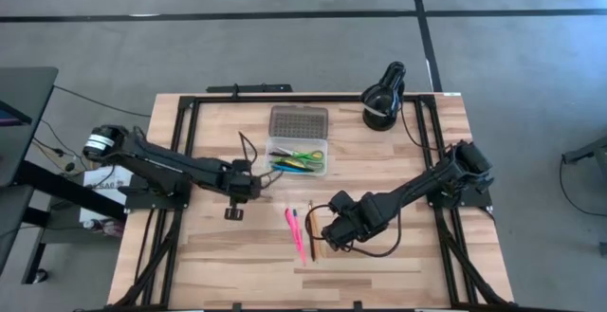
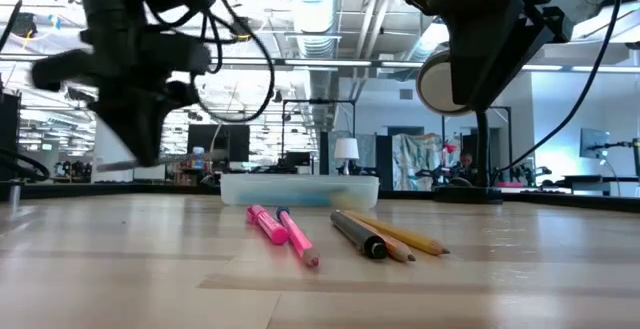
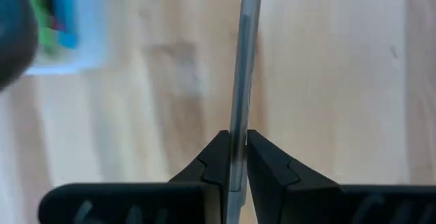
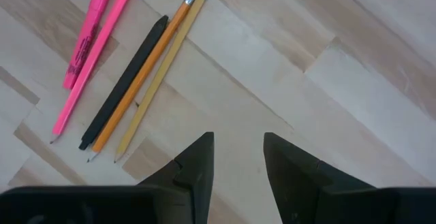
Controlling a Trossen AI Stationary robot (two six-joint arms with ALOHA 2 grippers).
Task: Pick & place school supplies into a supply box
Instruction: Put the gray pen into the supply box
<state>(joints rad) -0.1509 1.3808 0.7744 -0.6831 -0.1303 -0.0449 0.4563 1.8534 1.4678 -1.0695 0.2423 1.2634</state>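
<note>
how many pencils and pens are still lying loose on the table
5: two pink ones, a black pen and two pencils side by side before the right gripper. None seem hidden.

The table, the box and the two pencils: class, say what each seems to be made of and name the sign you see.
Table: looks like pale wood in joined planks with a matt finish; grain and seams show.
Box: seems clear plastic, since the supplies inside show through; its grey lid looks dotted.
Pencils: probably painted wood, orange and yellow; each has a sharpened tip and an eraser end.
</note>
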